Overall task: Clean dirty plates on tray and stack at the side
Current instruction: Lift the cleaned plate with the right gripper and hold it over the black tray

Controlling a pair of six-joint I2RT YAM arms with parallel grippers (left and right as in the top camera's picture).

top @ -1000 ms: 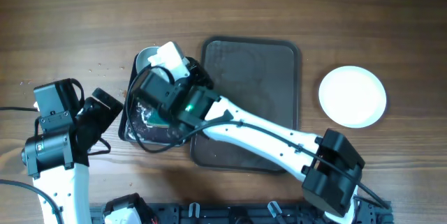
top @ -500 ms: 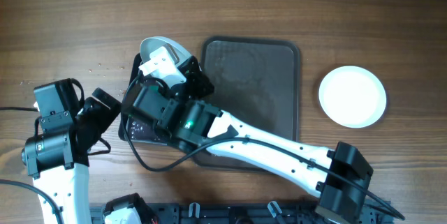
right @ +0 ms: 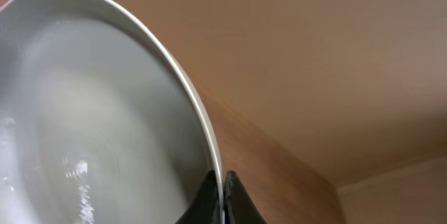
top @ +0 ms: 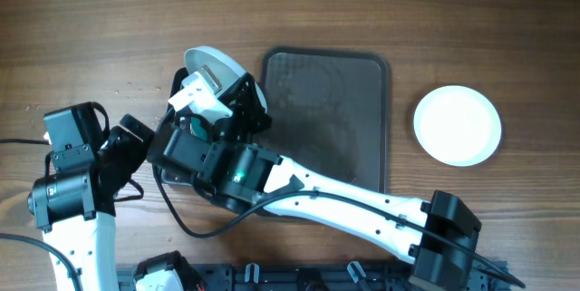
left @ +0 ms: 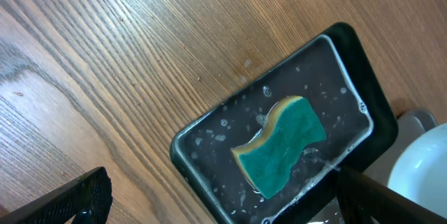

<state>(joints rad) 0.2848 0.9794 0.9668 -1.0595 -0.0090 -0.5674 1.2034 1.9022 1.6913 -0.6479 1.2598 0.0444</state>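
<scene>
Plates (top: 457, 125) show on both sides of the dark brown tray (top: 344, 101), which lies flat near the middle of my tabletop (top: 91, 19). The wood is mid-brown with long streaked grain and a few pale specks left of the tray. My right arm (top: 344, 202) crosses the tray's near left corner.

Well right of the tray, the flat plate (top: 457, 125) rests on the wood with a clean white face; I cannot tell whether more sit under it. Just left of the tray stands a small black tray (left: 363, 77), wet with droplets, with a green-and-yellow sponge (left: 283, 140) lying in it. By the tray's far left corner, above that black tray, the tilted plate (right: 84, 112) is lifted on edge with wet streaks on its face.

My right tool (right: 222, 199) is clamped on its rim. My left tool (left: 223, 182) hangs further left of the tray, beyond the black tray, its fingers wide apart and gripping nothing. Behind the tilted plate the room shows only a plain tan surface.
</scene>
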